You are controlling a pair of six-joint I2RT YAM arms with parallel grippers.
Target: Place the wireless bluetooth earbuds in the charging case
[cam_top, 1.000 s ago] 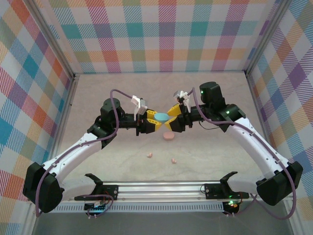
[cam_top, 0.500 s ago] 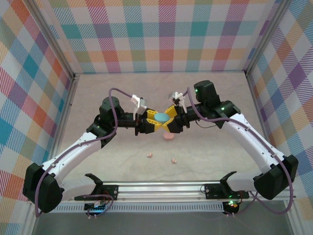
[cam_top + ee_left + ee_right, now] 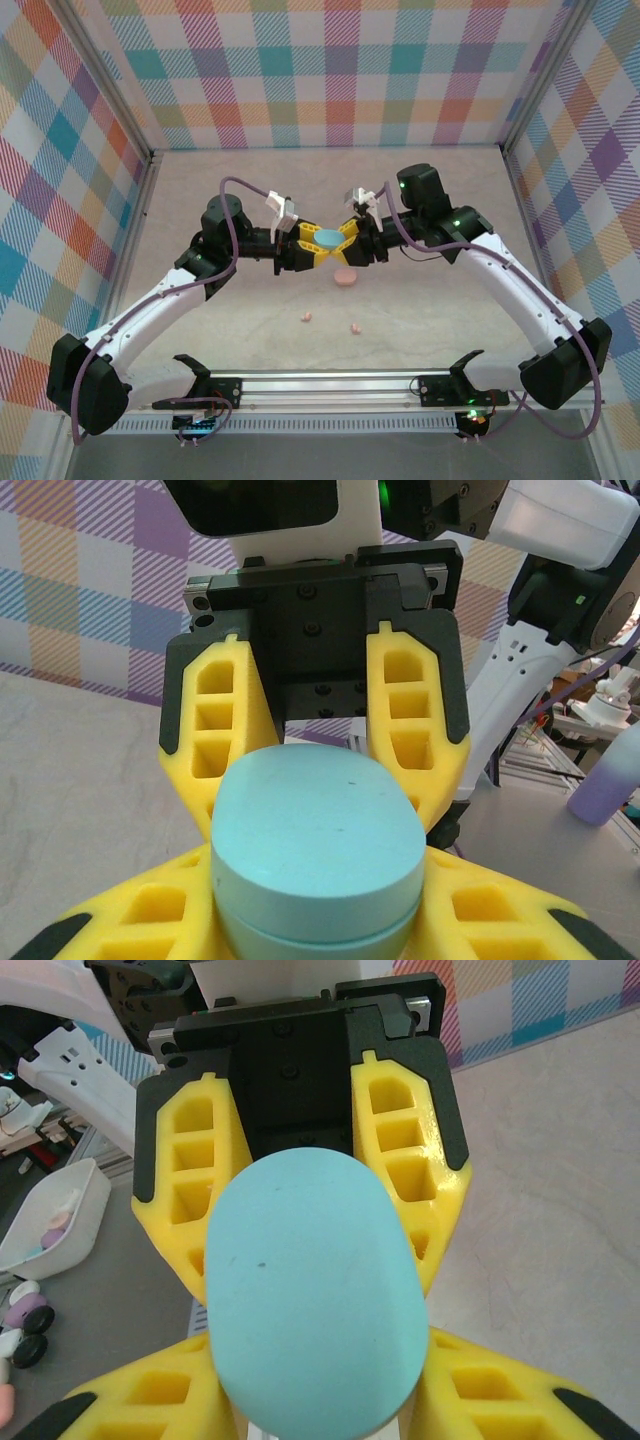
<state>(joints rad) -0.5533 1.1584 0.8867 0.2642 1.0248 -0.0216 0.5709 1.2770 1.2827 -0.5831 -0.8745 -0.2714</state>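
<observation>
grip first: the left gripper is clenched on one end of the blue case, and the right gripper meets it head-on, its yellow fingers pressed to the sides of the other end, so it too looks closed on the case. the closed disc hangs between the two, lifted off the desk over its middle.

outward from there, the pink case lies flat just toward the near edge from the held one. two pink earbuds sit closer to the near edge, a little apart from each other and well clear of both arms. nothing has gone into a case yet.

my read is that the step in hand is opening the blue case with two grips. the next move calls for one gripper to hold the base steady while the other pries the lid up. the smooth rounded shell could slip or twist out if the pull is off-line.
</observation>
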